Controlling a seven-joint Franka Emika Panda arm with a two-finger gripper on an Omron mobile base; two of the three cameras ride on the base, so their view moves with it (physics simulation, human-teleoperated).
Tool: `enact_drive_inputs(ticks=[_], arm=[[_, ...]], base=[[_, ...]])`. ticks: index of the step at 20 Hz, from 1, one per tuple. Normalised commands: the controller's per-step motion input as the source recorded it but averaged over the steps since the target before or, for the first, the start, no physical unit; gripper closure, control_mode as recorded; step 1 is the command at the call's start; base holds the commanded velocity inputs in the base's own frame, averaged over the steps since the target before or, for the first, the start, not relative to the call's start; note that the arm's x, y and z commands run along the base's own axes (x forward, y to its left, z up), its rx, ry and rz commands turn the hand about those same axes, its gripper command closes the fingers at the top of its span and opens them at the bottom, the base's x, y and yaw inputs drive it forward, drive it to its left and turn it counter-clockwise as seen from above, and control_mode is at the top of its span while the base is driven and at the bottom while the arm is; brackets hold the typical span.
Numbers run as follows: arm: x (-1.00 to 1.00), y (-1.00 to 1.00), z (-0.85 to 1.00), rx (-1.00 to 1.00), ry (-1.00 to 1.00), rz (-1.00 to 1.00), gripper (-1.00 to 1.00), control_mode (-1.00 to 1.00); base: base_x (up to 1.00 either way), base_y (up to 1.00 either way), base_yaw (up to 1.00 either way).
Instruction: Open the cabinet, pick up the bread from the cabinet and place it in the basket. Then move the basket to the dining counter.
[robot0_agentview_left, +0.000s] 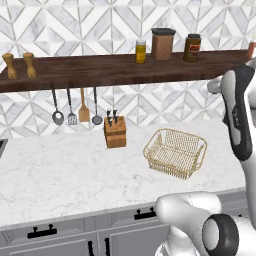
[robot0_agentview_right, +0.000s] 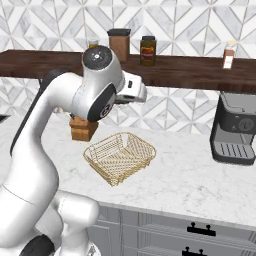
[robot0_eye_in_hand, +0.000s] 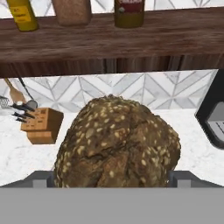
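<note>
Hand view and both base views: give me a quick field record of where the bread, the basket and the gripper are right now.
bread: dark brown seeded loaf, close in front of the hand camera, between the gripper's finger tips
gripper: jaws wide, closed on the bread
basket: pale gold wire basket, nothing in it, on the marble worktop
basket neighbours: knife block beside it; coffee machine at the far side
bread in basket: not yet

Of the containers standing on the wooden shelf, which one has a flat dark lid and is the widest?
The brown canister, standing between the small yellow jar and the dark jar with a red label; it is squarer and taller than both.
</note>
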Motion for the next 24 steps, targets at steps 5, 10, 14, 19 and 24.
enact_drive_inputs(ticks=[5, 10, 14, 19, 24], arm=[[-0.84, 0.78, -0.89, 0.02, 0.18, -0.10, 1.00, -1.00], [0.15, 0.27, -1.00, 0.13, 0.23, -0.08, 1.00, -1.00], [0.59, 0.40, -1.00, 0.12, 0.07, -0.05, 1.00, -1.00], [1.00, 0.02, -0.95, 0.05, 0.14, -0.01, 1.00, -1.00], [0.90, -0.18, -0.68, 0.00, 0.12, 0.00, 1.00, -1.00]], base=[[0.00, 0.00, 0.00], [0.00, 0.00, 0.00], [0.00, 0.00, 0.00], [0.00, 0.00, 0.00], [0.00, 0.00, 0.00]])
